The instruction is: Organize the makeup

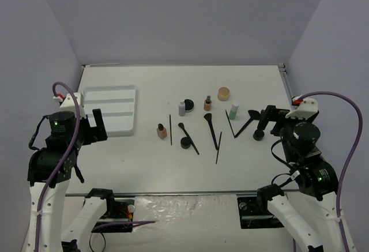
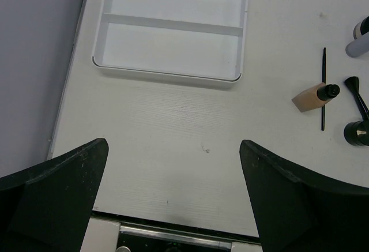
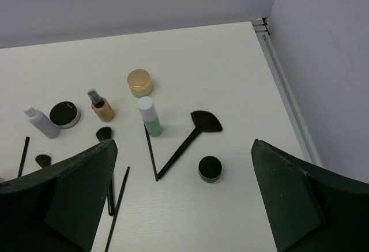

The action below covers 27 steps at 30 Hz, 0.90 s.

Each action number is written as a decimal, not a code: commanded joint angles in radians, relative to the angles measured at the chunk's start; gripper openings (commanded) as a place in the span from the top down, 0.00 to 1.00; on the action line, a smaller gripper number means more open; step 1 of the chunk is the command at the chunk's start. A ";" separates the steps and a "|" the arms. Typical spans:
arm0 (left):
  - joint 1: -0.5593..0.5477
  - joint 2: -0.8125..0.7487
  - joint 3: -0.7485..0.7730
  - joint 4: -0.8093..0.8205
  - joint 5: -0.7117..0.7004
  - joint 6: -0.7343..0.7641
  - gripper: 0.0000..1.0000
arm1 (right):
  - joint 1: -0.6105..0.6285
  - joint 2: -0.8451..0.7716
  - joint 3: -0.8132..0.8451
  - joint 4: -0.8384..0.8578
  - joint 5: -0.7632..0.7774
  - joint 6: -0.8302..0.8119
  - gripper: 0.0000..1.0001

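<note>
The makeup lies scattered across the table's middle: a beige bottle (image 1: pixel 162 131), a grey bottle (image 1: pixel 181 108), a tan compact (image 1: pixel 223 93), a green-white bottle (image 1: pixel 233 111), a fan brush (image 1: pixel 247 122), black pots (image 1: pixel 185 143) (image 1: pixel 259 135) and thin pencils (image 1: pixel 170 128). My left gripper (image 1: pixel 99 126) (image 2: pixel 174 143) hangs open and empty over bare table, just near of the white tray (image 1: pixel 109 109) (image 2: pixel 167 74). My right gripper (image 1: pixel 271 122) (image 3: pixel 184 143) is open and empty above the black pot (image 3: pixel 210 168) and fan brush (image 3: pixel 196 132).
Grey walls enclose the table at the back and both sides. A metal rail (image 3: pixel 288 90) runs along the right edge. The tray's ridged compartments hold nothing. The beige bottle (image 2: pixel 314 96) stands upright right of the tray.
</note>
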 commanded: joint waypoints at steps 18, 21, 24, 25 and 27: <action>-0.009 0.056 -0.005 0.095 0.050 -0.048 0.03 | 0.002 0.318 -0.023 0.082 0.080 0.418 0.00; -0.009 0.070 -0.004 0.099 0.054 -0.056 0.03 | -0.001 0.422 -0.031 0.080 0.103 0.516 0.03; -0.009 0.090 0.009 0.092 0.051 -0.053 0.03 | -0.006 0.554 -0.039 0.080 0.123 0.582 0.11; -0.009 0.096 0.015 0.086 0.045 -0.053 0.03 | -0.008 0.600 -0.037 0.081 0.122 0.598 0.13; -0.009 0.109 0.027 0.076 0.037 -0.050 0.03 | -0.010 0.684 -0.028 0.084 0.115 0.630 0.18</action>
